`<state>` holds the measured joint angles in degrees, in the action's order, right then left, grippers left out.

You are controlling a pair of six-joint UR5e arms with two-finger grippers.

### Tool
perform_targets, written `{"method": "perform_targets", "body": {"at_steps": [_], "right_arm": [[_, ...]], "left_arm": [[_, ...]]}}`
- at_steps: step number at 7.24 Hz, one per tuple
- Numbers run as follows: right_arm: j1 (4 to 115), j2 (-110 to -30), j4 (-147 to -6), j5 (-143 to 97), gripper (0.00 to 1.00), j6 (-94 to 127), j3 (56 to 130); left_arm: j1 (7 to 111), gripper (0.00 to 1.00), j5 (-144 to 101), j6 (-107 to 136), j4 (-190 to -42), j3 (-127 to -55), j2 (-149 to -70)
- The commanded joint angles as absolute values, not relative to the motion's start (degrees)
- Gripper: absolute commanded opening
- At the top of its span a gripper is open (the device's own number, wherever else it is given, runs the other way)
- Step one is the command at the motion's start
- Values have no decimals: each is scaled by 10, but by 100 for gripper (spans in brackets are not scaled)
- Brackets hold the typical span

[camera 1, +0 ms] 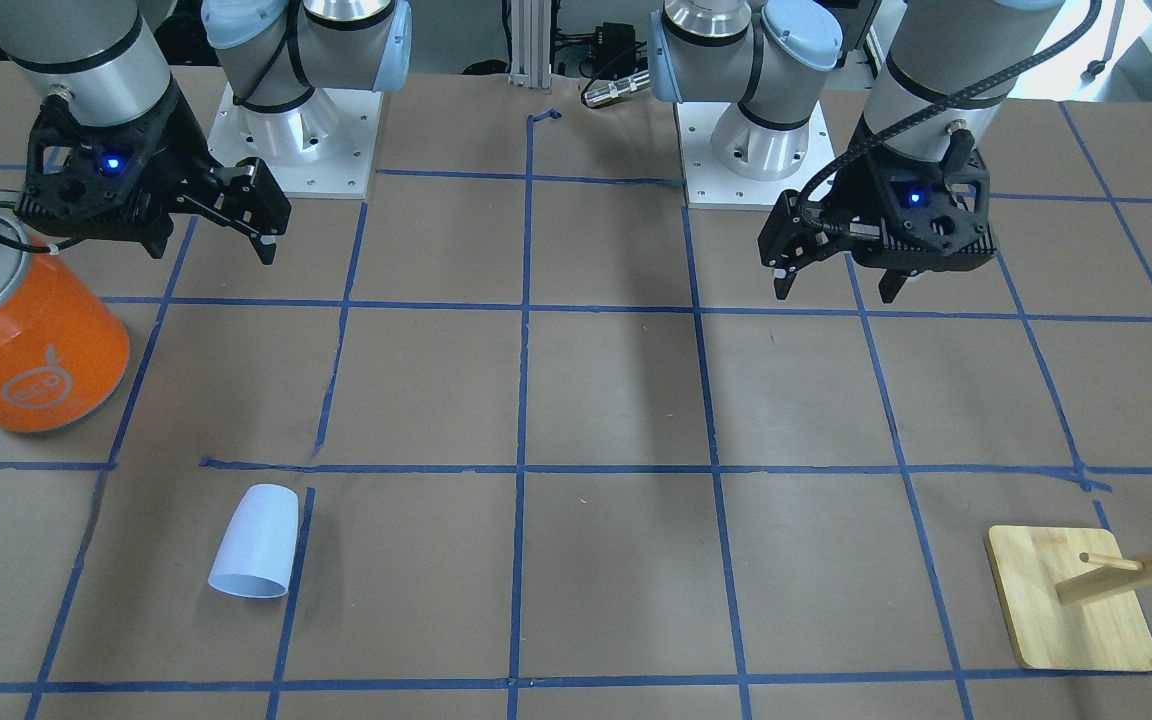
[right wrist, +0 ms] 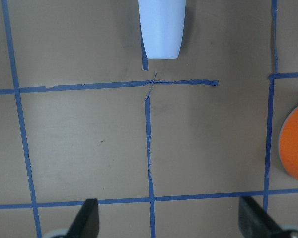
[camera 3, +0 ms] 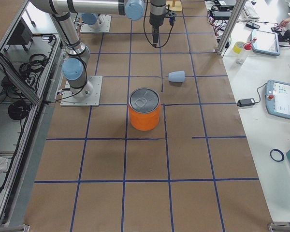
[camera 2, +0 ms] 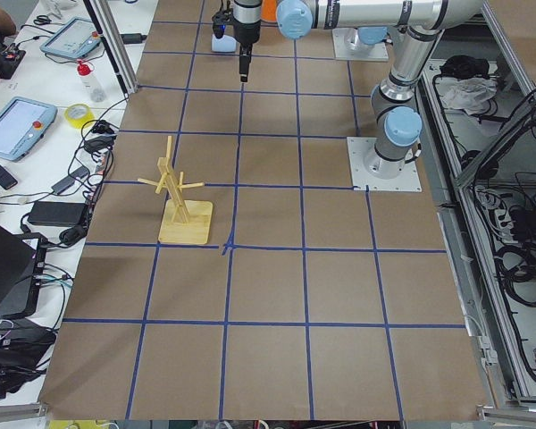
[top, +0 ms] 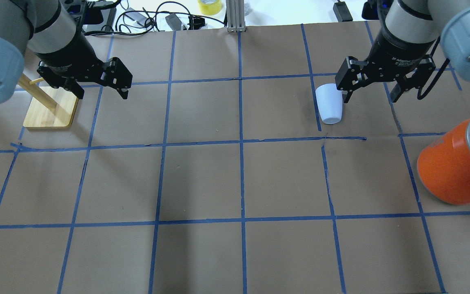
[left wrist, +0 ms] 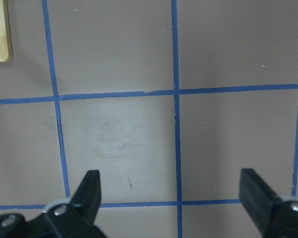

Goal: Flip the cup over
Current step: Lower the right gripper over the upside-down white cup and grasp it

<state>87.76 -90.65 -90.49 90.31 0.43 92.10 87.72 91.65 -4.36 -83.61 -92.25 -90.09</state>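
The pale blue-white cup lies on its side on the brown table, narrower end toward the robot. It also shows in the overhead view, the exterior right view and at the top of the right wrist view. My right gripper is open and empty. It hovers above the table, short of the cup on the robot's side, with its fingers spread wide. My left gripper is open and empty, far from the cup, with its fingers spread over bare table.
A big orange can with a silver lid stands at the table's right end, near my right arm. A wooden peg stand is out beyond my left gripper, to its left. Blue tape lines grid the table.
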Motion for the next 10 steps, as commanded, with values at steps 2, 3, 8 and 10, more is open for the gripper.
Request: {"method": "perform_targets", "body": {"at_steps": [2,3,8,10], "right_arm": [[872,-771,-1086,910,100,4,887],[872,-709,-1127,936,100,3,864],[872,-595,-1250,930,100,6,863],[872,-573,-1264,915,100,6,863]], "left_arm": [[877,100,931,-46,-833,-929,-898],[876,100,930,-46,-829,-937,-895],[875,100,930,-47,-830,-940,-894],[875,100,930,-47,-829,-940,-894]]}}
